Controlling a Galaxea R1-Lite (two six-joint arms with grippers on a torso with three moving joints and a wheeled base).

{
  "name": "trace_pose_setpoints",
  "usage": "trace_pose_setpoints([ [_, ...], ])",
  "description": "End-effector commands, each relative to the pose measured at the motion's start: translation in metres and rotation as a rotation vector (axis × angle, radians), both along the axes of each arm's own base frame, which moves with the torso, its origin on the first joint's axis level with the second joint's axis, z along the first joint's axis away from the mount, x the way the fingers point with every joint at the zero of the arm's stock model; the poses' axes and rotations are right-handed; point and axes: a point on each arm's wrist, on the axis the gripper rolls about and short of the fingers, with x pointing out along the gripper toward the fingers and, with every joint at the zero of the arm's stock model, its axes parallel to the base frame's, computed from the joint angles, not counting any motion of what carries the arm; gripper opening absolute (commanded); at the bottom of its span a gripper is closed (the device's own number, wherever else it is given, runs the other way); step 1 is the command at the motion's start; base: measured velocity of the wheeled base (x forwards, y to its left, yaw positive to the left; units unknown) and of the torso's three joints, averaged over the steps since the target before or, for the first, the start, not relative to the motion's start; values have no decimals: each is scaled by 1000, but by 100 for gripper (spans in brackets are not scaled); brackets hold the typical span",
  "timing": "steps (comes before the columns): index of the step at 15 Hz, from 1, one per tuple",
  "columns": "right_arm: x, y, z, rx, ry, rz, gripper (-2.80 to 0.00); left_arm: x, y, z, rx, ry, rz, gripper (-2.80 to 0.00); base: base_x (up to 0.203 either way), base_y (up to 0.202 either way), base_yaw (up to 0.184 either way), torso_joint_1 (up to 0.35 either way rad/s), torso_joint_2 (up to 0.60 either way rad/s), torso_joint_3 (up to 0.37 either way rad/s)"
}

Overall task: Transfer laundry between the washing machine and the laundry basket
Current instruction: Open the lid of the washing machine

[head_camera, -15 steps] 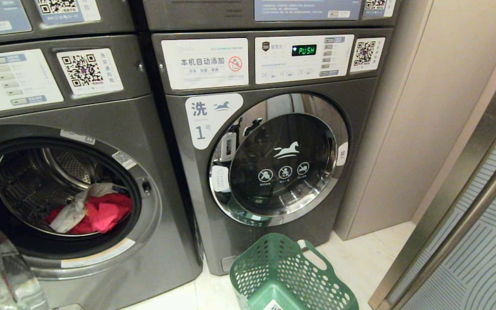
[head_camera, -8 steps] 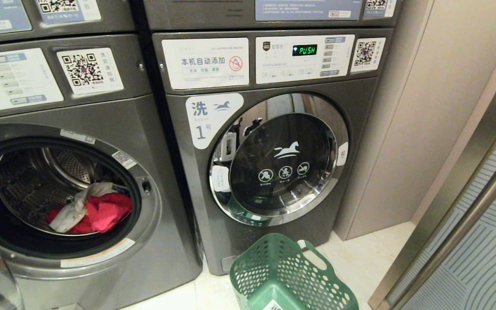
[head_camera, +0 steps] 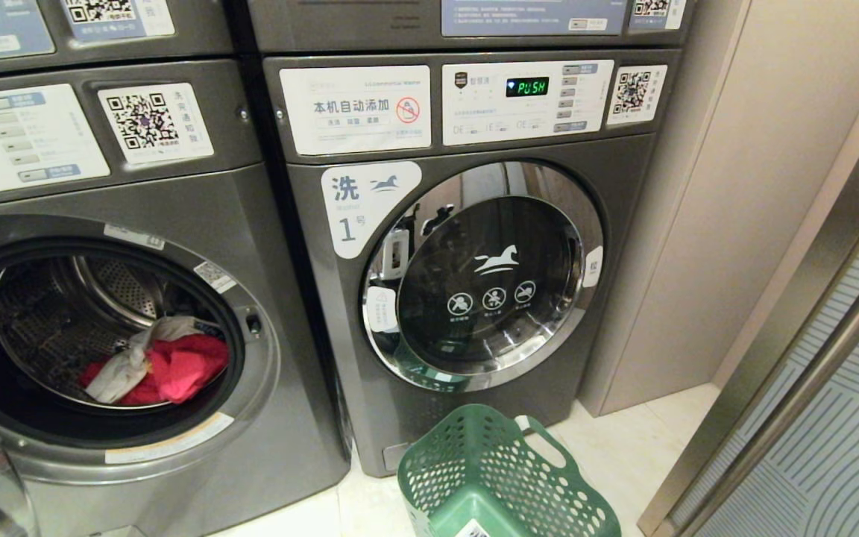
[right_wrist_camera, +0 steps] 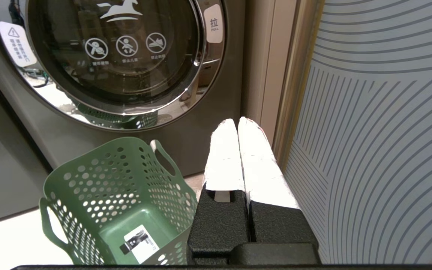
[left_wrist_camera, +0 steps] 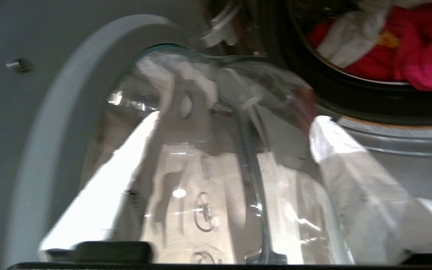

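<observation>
No garment has yet been moved, as far as can be judged: the laundry is seen heaped low in the drum of the open washing machine, while the laundry basket, set on the floor to the right of that machine and in front of the closed neighbouring washer, is shown bare down to a label on its bottom. The whole transfer is therefore left. The heap is made up of soft, crumpled cloth, bright pink-red with a pale white piece draped over it. The drum is perforated steel; the basket is green plastic, pierced with round holes and fitted with loop handles. The left pincer, fingers held apart around nothing, is found just outside the machine's opening, beside its clear glass door. The right pincer, pressed together and empty, is parked just beside the basket.
</observation>
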Motion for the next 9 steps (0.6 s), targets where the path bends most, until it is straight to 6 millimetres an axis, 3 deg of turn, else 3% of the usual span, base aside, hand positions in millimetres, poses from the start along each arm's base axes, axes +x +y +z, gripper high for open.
trace_pose_setpoints([
  [1, 3, 0, -9, 0, 34, 0, -280, -4, 9, 0, 8, -7, 49, -280, 0, 0, 0, 0, 0, 0],
  [6, 3, 0, -9, 0, 34, 0, -280, -40, 40, 2, -1, -89, 306, -280, 0, 0, 0, 0, 0, 0],
  [9, 3, 0, -9, 0, 34, 0, -280, -64, 72, -1, -29, -109, 473, -280, 0, 0, 0, 0, 0, 0],
])
